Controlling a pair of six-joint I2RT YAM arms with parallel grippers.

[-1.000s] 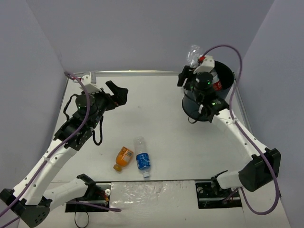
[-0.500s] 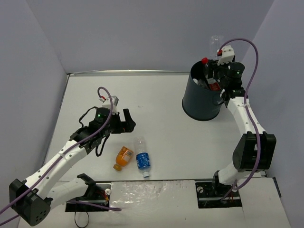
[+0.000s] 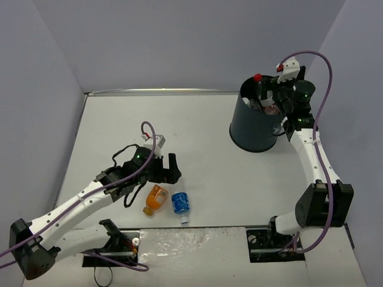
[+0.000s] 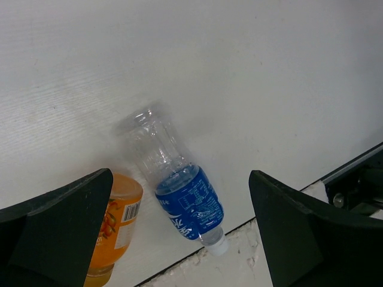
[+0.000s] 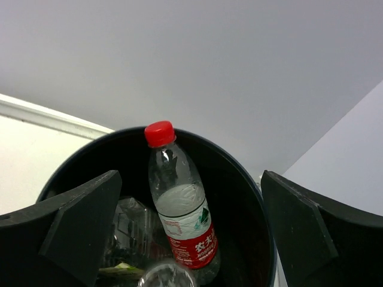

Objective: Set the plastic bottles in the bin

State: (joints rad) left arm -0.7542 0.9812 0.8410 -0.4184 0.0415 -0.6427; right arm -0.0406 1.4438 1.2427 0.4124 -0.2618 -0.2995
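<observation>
- Since a second ago, the left gripper (image 3: 168,169) has come down and toward the front edge from farther back over the table and now hangs over the two bottles lying near the front edge.
- Its jaws stand wide apart with nothing between them.
- The blue-labelled bottle (image 4: 187,200) lies on its side directly below, white cap toward the near edge, its clear base partly hidden under the gripper in the top view.
- The orange-filled bottle (image 3: 156,199) lies just beside it on the left, also on its side.
- The right gripper (image 5: 191,178) has let go of the clear bottle it held above the bin (image 3: 254,130). Its jaws are now spread fully and hold nothing.
- It is poised over the bin's open mouth at the far right.
- Inside the bin, the red-labelled bottle (image 5: 182,215) leans upright against the far wall, its red cap at rim level.
- A crumpled clear bottle (image 5: 134,230) lies lower down to its left.
</observation>
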